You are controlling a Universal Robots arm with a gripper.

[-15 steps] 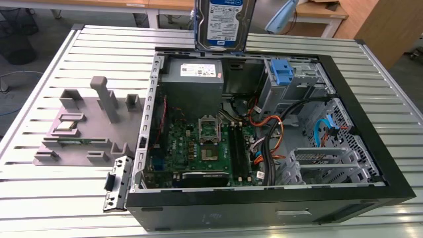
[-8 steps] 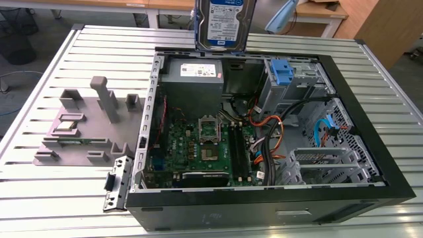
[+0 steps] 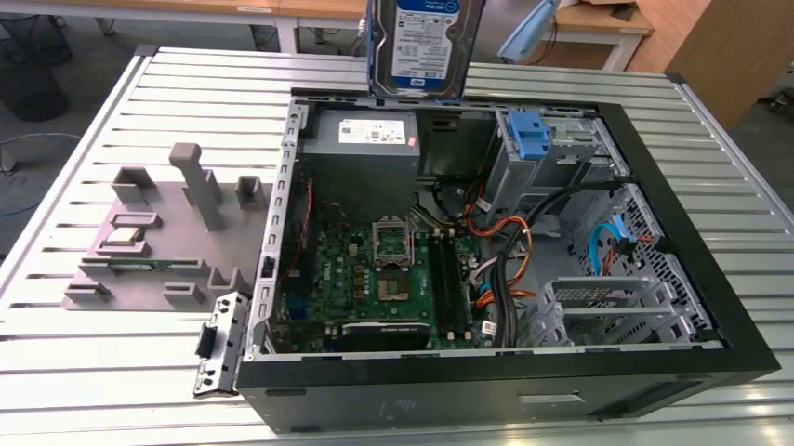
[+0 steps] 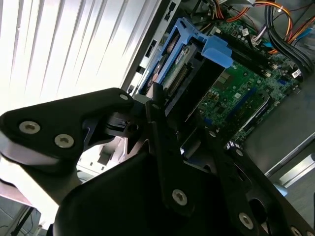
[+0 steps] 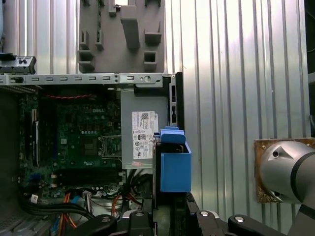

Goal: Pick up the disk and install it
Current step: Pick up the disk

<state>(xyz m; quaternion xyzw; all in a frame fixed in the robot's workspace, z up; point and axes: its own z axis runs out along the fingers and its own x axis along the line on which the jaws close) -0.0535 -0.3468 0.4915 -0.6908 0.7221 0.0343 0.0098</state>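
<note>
**Ext. view:** The disk [image 3: 425, 46] is seen upright, label side to cam, lifted clear of the worktop [image 3: 149, 372]. It is placed in the air over the edge of the open PC case [image 3: 694, 307] along which the PSU box [image 3: 363, 139] is mounted. A blue bracket [image 3: 527, 137] is seen in the drive bay at the case corner next to the PSU box, toward the exterior view's right. The mobo [image 3: 372, 269] is laid flat mid-case. A grey fixture [image 3: 162, 232] is set on the worktop near its edge on the exterior view's left, just beside the case wall.

**Second wrist view:** The gripper [image 4: 179, 110] is noted clenched on the disk [image 4: 184, 66]. Black fingers [image 4: 165, 147] are pressed against opp. sides of the drive body. A blue side rail [image 4: 216, 49] is seen at the disk's far end. The mobo [image 4: 246, 83] is seen beyond the disk, and worktop slats [image 4: 74, 44] to the other side.

**First wrist view:** The disk [image 5: 174, 167] is seen edge-on, blue rail toward cam, held in the gripper [image 5: 170, 206]. It is lined up over the case edge just beside the PSU box [image 5: 145, 140]. The mobo [image 5: 78, 137] is seen inside the case, and the grey fixture [image 5: 123, 29] on the worktop [image 5: 231, 73] outside the case wall. An arm joint [image 5: 288, 169] is seen above the slats.
</note>
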